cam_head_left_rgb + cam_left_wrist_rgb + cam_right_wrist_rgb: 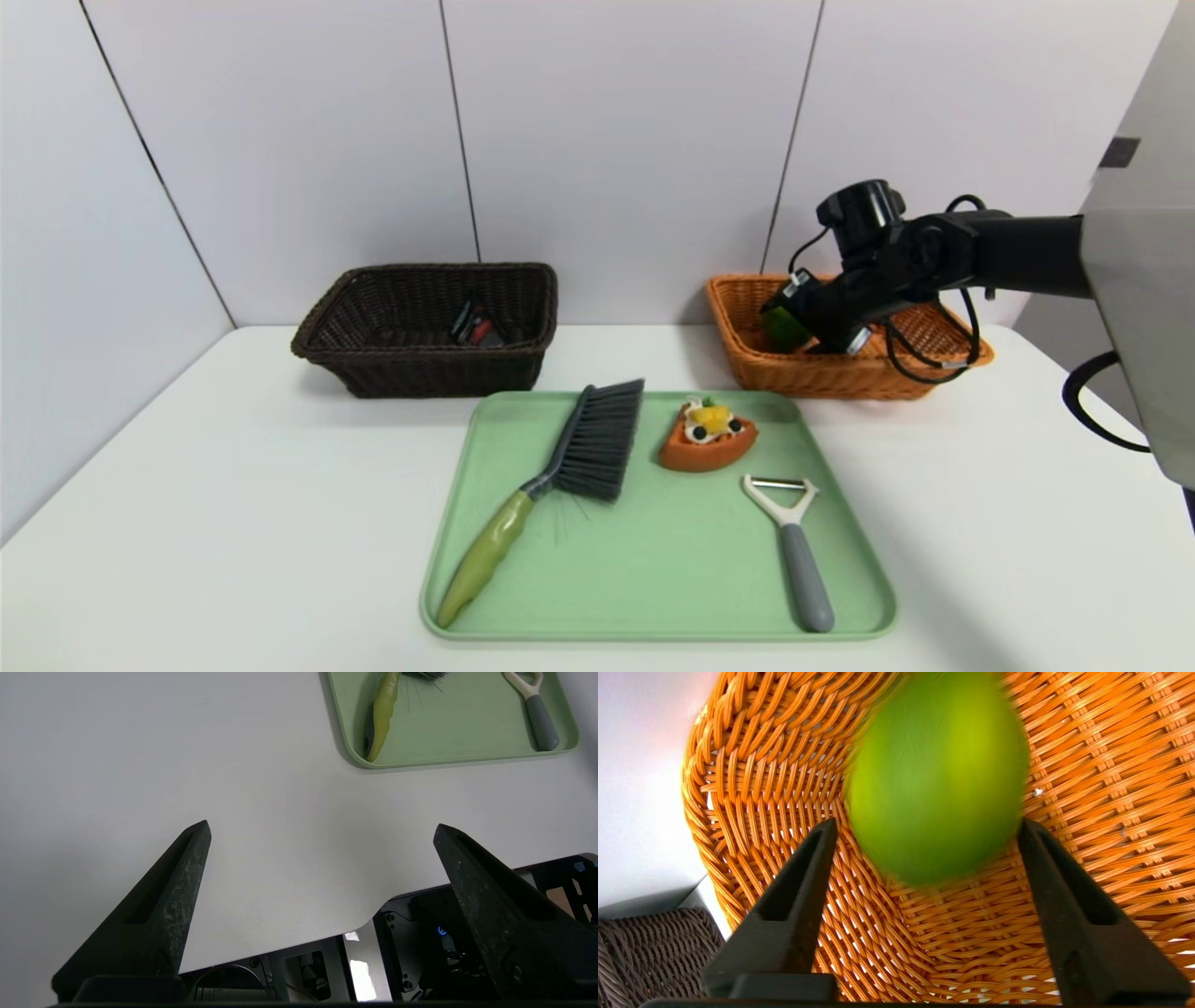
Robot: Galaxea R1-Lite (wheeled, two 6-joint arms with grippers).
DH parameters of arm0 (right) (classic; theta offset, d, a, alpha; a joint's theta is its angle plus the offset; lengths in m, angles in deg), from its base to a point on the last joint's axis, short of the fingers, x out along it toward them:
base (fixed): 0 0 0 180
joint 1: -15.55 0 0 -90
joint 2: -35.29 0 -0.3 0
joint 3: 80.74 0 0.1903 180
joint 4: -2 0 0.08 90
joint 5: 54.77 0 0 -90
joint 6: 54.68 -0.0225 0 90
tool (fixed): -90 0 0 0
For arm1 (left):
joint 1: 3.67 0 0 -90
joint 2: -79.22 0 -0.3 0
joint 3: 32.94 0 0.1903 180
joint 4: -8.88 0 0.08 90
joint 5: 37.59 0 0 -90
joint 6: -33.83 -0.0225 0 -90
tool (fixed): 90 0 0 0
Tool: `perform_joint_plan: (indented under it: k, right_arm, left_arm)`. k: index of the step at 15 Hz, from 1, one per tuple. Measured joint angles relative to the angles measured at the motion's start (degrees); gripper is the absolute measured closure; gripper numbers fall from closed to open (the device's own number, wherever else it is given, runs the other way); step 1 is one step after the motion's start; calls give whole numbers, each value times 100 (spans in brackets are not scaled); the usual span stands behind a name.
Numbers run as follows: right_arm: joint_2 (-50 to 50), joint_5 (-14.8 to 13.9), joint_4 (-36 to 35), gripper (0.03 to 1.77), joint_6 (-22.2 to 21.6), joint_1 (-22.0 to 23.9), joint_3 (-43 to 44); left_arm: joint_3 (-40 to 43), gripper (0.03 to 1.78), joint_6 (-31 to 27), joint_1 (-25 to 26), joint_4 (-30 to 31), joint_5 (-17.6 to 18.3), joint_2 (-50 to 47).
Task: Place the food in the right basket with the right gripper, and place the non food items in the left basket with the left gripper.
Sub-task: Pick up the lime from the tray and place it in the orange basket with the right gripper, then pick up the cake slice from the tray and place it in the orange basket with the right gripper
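open lane: bare tabletop [233, 504] left of the tray [672, 569] | blocked: right gripper [831, 317] and green item [782, 329] crowd the orange basket [840, 378]

No text, label, brand, number or sign can be read in any of the three views.
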Motion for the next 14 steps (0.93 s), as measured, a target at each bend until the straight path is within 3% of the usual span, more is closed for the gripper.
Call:
perform_joint_plan:
  k: [5,7,10,14]
  right_arm:
    - [188,-23,-188,29,169,-30,-11]
    - [425,-302,-196,24,522,-68,-11]
    - [877,-942,-223,19,1401,-345,-30]
    - [1651,-1041,-59,15,1558,-841,-44]
  left_arm:
    - [56,12,0,2,6,0,-27]
    - [61,12,0,2,12,-1,-33]
    - [179,12,-88,2,190,-26,-80]
    - [813,12,-702,7,976,-37,-394]
